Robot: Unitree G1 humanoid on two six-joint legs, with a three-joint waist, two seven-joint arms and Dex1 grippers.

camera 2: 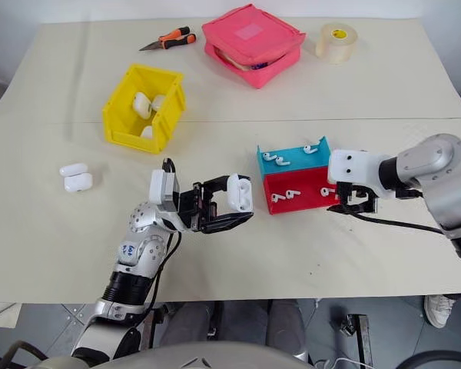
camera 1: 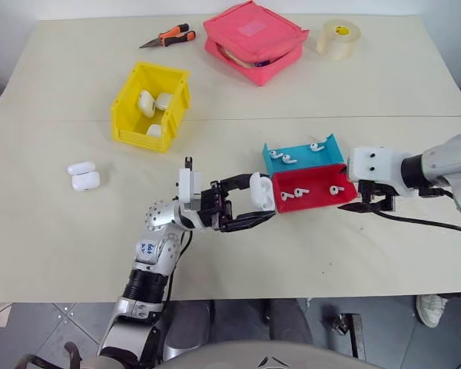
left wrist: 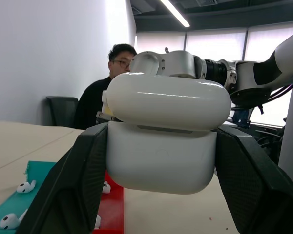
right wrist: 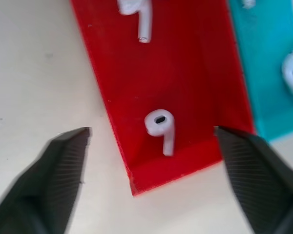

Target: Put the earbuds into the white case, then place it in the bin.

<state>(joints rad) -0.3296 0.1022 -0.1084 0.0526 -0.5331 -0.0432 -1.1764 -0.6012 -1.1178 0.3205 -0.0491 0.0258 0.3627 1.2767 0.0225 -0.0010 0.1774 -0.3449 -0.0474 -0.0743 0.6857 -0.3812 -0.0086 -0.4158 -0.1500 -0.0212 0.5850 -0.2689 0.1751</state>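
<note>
Hovering w/ fingers spread, right end effector (right wrist: pixel 151 180) is held just over an earbud (right wrist: pixel 161 129) in red tray (right wrist: pixel 195 73); white case (left wrist: pixel 166 141) is kept clamped in left end effector (camera 1: pixel 246 209), awaiting buds.

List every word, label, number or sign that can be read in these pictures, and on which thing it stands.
None can be read.
Blue mark on the robot's grey left forearm: too small to read.
Yellow and red label inside the roll of clear tape: too small to read.
Pale patch on the pink zip fabric pouch: no visible lettering.
</note>
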